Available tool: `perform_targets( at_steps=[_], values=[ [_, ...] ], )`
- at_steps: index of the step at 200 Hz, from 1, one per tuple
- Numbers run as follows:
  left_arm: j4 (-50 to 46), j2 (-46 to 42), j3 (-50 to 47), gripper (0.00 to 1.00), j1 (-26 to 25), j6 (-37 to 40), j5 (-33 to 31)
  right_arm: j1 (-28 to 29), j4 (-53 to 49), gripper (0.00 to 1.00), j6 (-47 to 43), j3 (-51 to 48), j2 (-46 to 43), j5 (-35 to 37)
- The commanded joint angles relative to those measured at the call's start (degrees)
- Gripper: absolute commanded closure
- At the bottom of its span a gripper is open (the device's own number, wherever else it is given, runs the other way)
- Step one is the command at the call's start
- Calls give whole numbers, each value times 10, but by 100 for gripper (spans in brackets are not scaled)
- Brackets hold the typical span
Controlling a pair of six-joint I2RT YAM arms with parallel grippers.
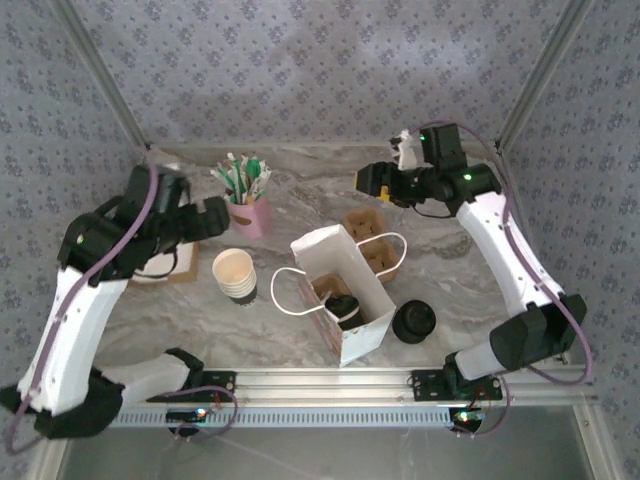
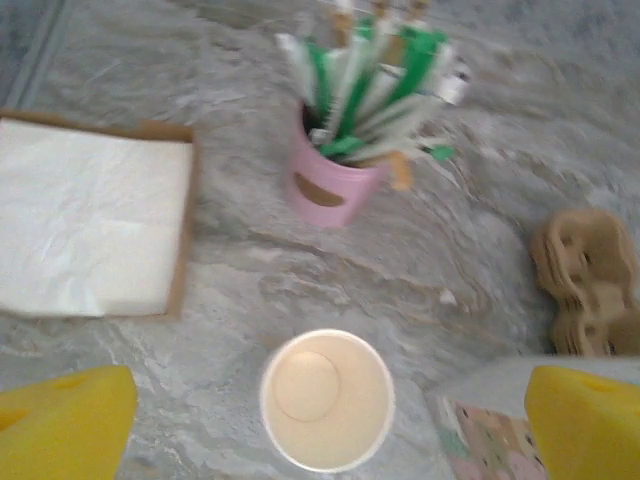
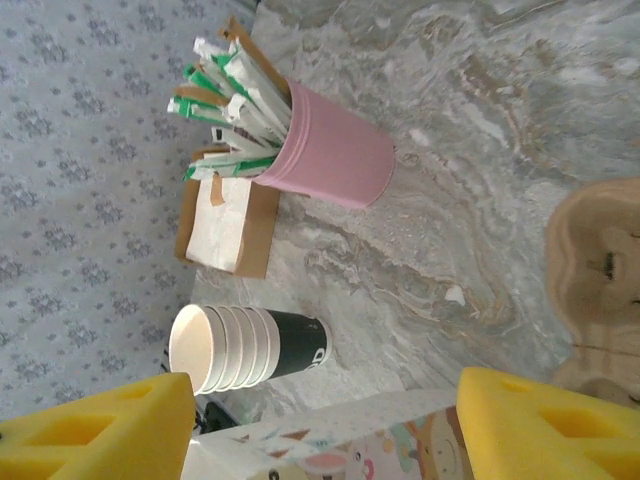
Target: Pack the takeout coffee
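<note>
Presently held: nothing; left hand [image 1: 212,216] spread wide and right hand [image 1: 372,182] partly open, both empty.
Coffee: takeout coffee [image 1: 343,306] lidded, sitting inside paper bag [image 1: 320,255].
Advice: raise the 2 hands well clear of the bag.

marble table [image 1: 300,180], paper bag [image 1: 318,252], cup stack [image 1: 235,275], pink cup [image 1: 251,218]

Veined marble-look table [image 1: 470,290], matt paper bag [image 1: 318,252]

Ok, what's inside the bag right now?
From the top view, the bag holds what looks like a black-lidded cup with brown cardboard beside it. The bag's walls hide the cup's body and anything underneath.
</note>
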Motion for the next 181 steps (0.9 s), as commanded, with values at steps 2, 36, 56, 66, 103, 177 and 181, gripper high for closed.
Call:
perform_targets(
  at_steps=[2,36,56,66,103,177,181],
  values=[
    [82,-32,-85,1,100,-8,75,27,-15,26,-25,43,41,10],
    [139,-10,-200,1,245,12,171,50,-37,23,-42,85,95,19],
    [172,26,-244,2,306,18,190,52,-42,22,-46,92,109,26],
    [192,46,-263,4,328,18,192,53,-47,22,-47,92,112,29],
    [244,143,-286,11,402,28,182,51,-56,22,-60,80,113,36],
    [270,366,-199,24,470,55,164,45,-66,23,-71,57,99,48],
    [269,375,-194,26,469,56,163,45,-67,23,-71,57,98,49]
  ],
)
